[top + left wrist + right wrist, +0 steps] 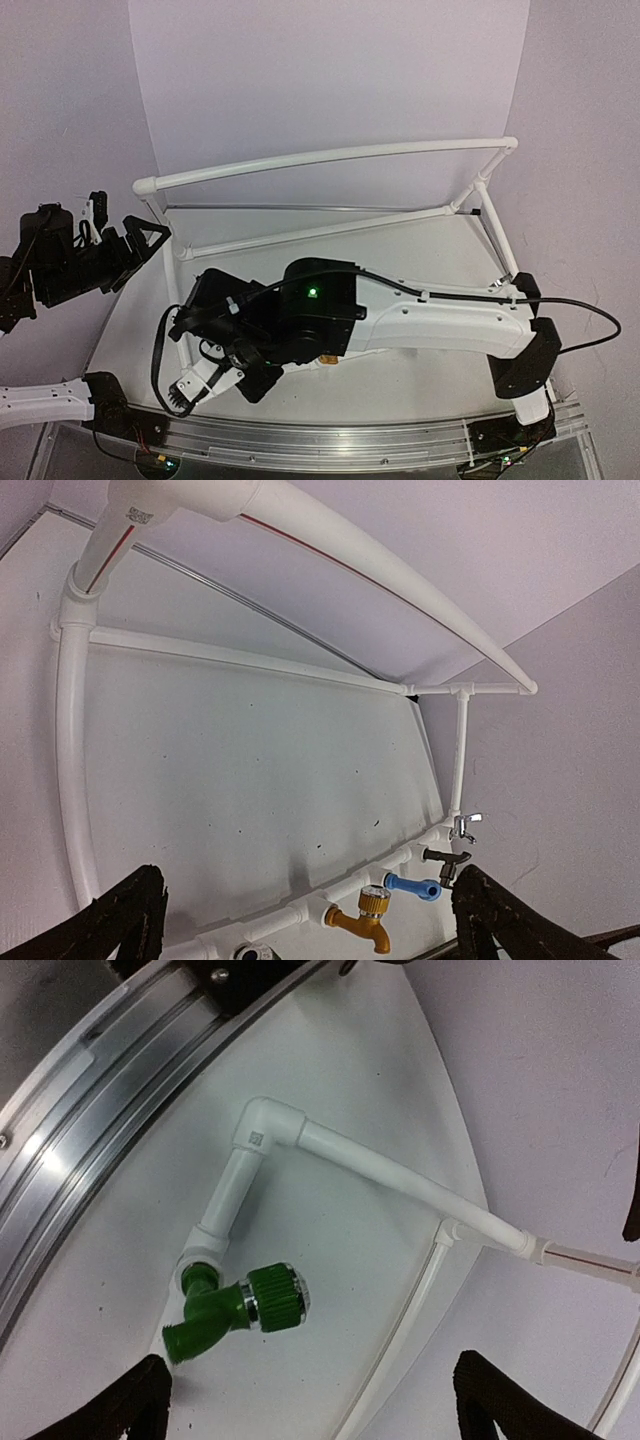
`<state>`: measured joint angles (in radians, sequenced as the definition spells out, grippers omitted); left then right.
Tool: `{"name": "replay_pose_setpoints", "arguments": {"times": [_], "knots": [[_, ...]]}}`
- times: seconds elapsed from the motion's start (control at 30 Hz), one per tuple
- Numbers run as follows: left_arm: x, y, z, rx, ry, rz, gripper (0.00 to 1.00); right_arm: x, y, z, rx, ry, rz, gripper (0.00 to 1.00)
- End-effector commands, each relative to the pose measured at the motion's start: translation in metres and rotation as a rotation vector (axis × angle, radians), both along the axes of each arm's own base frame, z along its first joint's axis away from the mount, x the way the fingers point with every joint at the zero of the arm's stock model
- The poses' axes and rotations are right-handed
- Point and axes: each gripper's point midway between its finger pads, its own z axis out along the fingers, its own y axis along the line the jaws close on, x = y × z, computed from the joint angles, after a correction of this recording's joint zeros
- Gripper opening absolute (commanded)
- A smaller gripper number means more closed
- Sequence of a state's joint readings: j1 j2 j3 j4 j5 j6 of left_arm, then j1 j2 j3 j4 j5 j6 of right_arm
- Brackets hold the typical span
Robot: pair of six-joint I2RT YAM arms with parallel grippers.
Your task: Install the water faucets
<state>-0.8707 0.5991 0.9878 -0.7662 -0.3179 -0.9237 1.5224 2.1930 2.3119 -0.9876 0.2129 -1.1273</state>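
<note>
Here, the right gripper (310,1372) is hovering with its fingers spread apart around the small green faucet with a ribbed knob (232,1312), which is sitting in an end socket of the white pipe frame (400,1175). The left gripper (310,900), likewise spread and empty, is facing the golden-orange faucet (365,921), blue faucet (411,887), dark grey faucet (447,858) and shiny silver faucet (463,826) along one rail. From above, the right arm (430,322) is covering them.

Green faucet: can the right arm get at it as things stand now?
Probably yes. In the right wrist view the green faucet lies just ahead of the open right gripper, and nothing sits between them.
</note>
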Motion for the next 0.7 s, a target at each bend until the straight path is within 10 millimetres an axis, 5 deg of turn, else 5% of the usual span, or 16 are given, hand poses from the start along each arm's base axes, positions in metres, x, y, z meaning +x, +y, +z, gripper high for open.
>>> {"name": "replay_pose_setpoints", "arguments": {"times": [0.0,0.27,0.67], "knots": [[0.002,-0.001,0.01,-0.018,-0.022,0.006,1.0,-0.015,-0.036,-0.016,-0.236,-0.085,0.241,0.97],[0.0,0.0,0.009,-0.022,-0.02,0.0,1.0,0.002,-0.036,-0.045,-0.341,-0.322,0.425,0.95],[-0.003,0.004,0.01,-0.038,-0.028,0.001,1.0,0.032,-0.016,-0.053,-0.382,-0.571,0.555,0.88]]}}
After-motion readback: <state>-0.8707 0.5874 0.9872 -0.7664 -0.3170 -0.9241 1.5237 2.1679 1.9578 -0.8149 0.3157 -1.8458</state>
